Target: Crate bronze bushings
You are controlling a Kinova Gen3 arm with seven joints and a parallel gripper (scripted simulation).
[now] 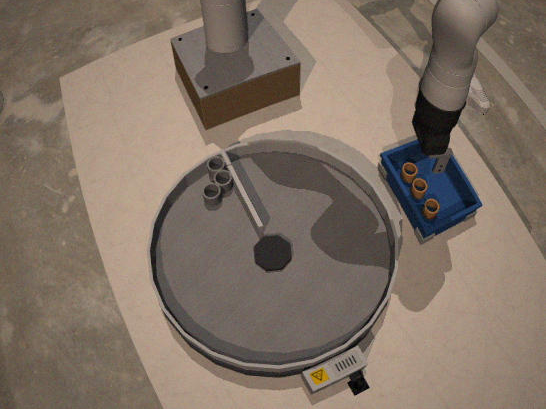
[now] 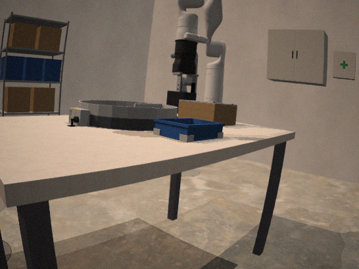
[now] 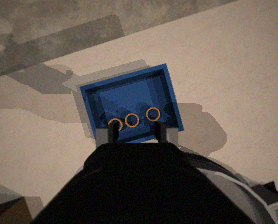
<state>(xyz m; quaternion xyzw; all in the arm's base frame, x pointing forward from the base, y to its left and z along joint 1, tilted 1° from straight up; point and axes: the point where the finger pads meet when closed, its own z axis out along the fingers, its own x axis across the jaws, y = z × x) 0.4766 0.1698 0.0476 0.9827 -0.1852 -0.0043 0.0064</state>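
Observation:
Three bronze bushings (image 1: 419, 189) (image 3: 132, 120) stand upright in a row along one side of the blue crate (image 1: 457, 186) (image 2: 171, 130) (image 3: 130, 95). Three steel bushings (image 1: 223, 180) stand close together on the grey turning table (image 1: 215, 296) (image 2: 121, 123), beside the guide bar near its rim. No bronze bushing shows on the turning table. My gripper (image 2: 186, 87) (image 3: 136, 129) is open, with nothing between its fingers. It hangs above the crate; in the top view one finger shows and the other is hidden.
A thin guide bar (image 1: 246, 191) runs from the turning table's rim towards its dark hub (image 1: 272, 252). The raised rim stands between the turning table and the crate. The arm's base block (image 1: 250, 103) (image 2: 197, 112) is behind. A grey control box (image 1: 335, 370) (image 2: 79, 116) sits at the turning table's edge.

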